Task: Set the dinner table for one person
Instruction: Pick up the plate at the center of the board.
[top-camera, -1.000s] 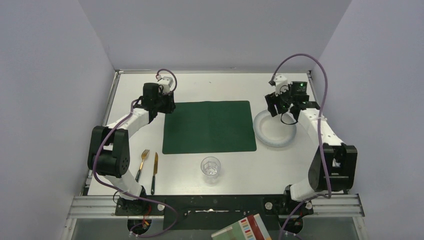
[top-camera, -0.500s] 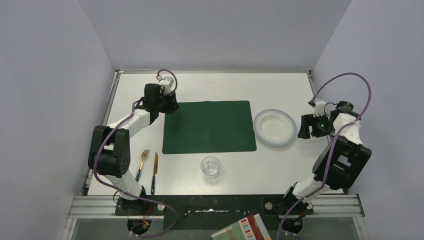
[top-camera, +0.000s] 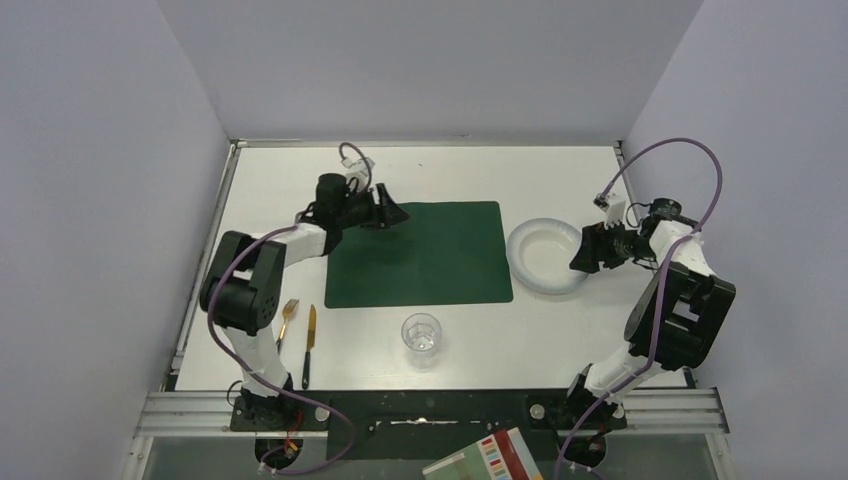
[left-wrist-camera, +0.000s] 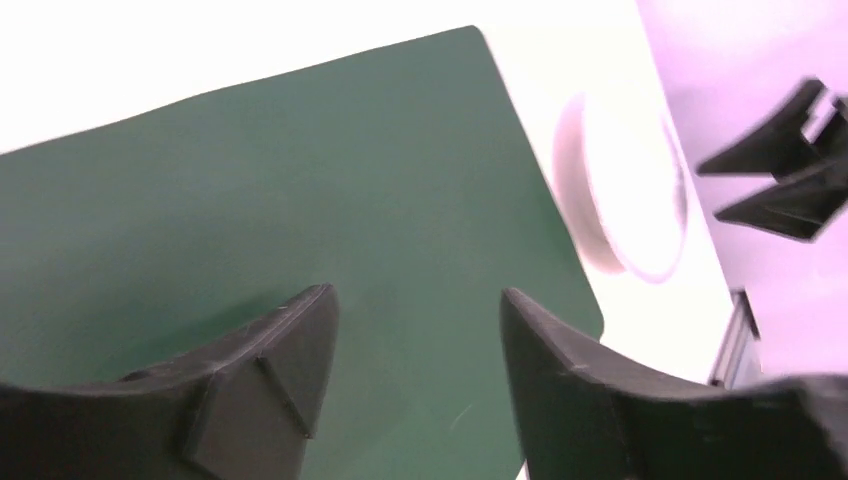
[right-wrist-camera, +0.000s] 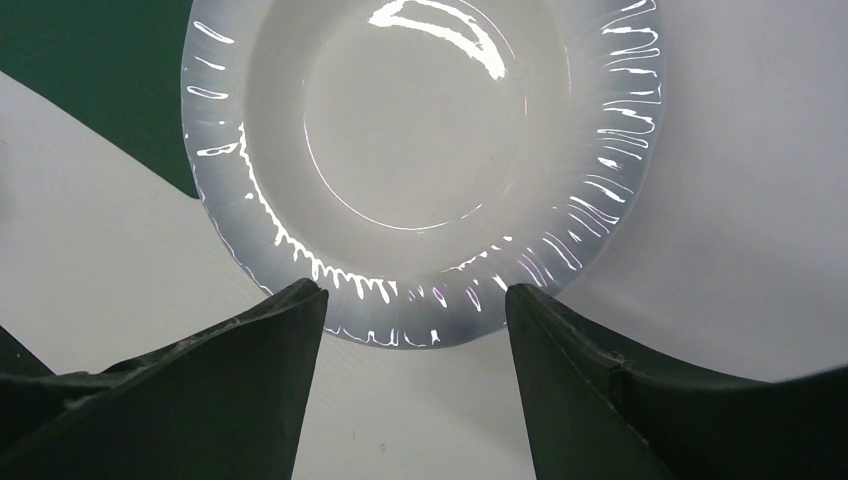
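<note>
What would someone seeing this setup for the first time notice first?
The dark green placemat stands out most, lying in the middle of the white dinner table. A white plate sits just right of it, with the right gripper open at its right edge, while the left gripper hovers open over the mat's far left corner. Nearer the arms stand a clear glass and, to the left, a fork and knife.

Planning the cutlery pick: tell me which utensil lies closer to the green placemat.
The knife: it lies on the placemat side of the fork, which sits farther toward the table's left edge.
</note>
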